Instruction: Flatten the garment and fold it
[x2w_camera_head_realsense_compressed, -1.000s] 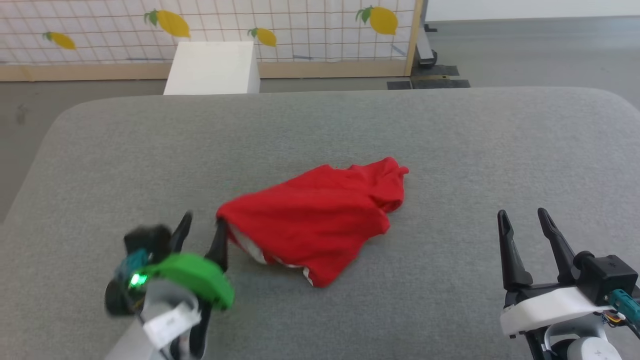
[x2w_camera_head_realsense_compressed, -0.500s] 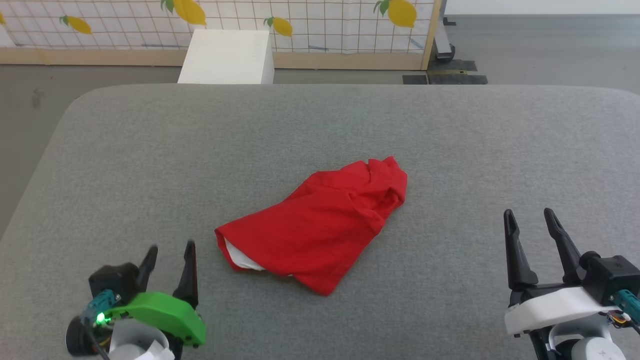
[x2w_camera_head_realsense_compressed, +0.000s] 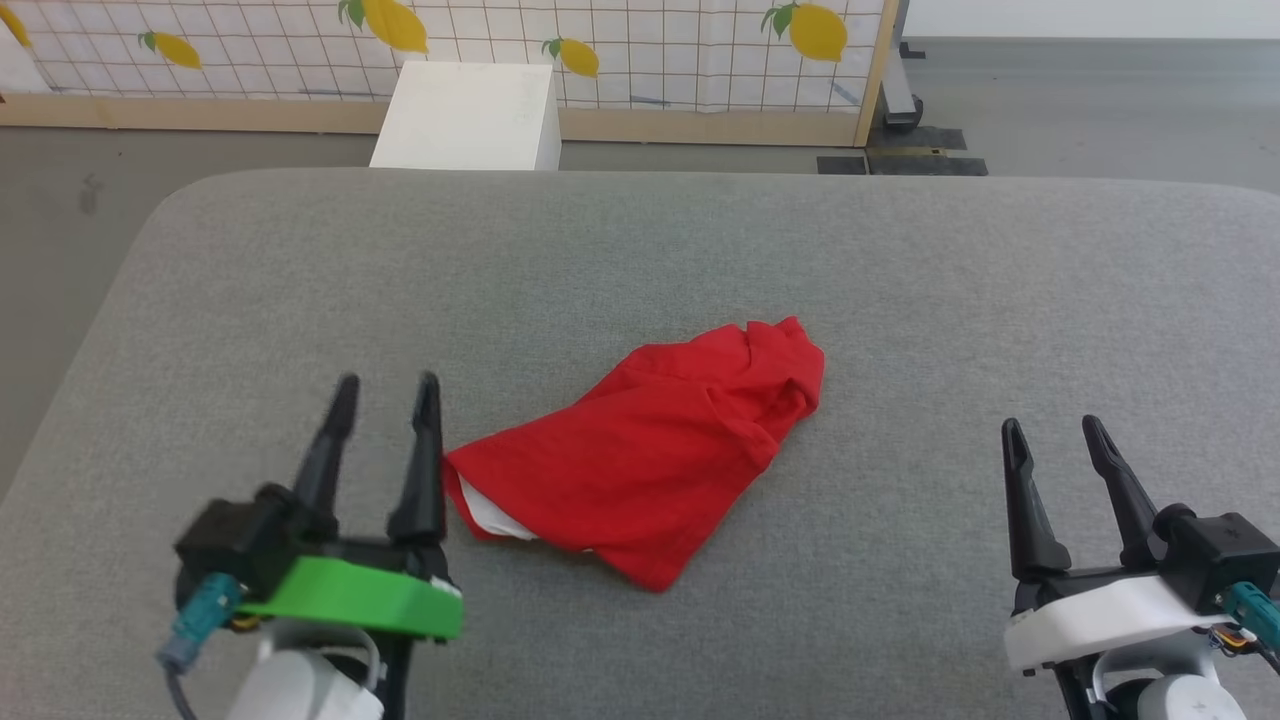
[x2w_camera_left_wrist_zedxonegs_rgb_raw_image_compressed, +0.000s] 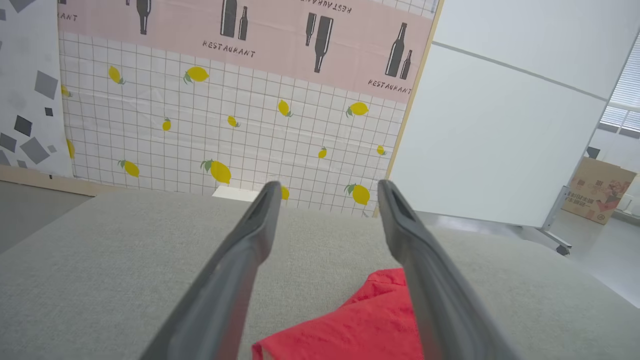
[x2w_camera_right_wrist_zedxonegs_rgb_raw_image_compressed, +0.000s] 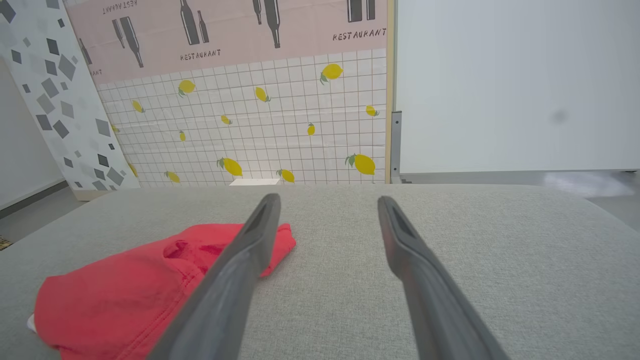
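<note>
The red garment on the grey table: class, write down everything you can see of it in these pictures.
The small bright red garment of thin, soft-looking fabric lies crumpled, not flat, near the middle of the grey fabric-covered table, stretched diagonally. Its far right end is bunched into folds. At its near left edge a strip of white shows inside an opening. The open left claw stands close beside that edge, not gripping it.
</note>
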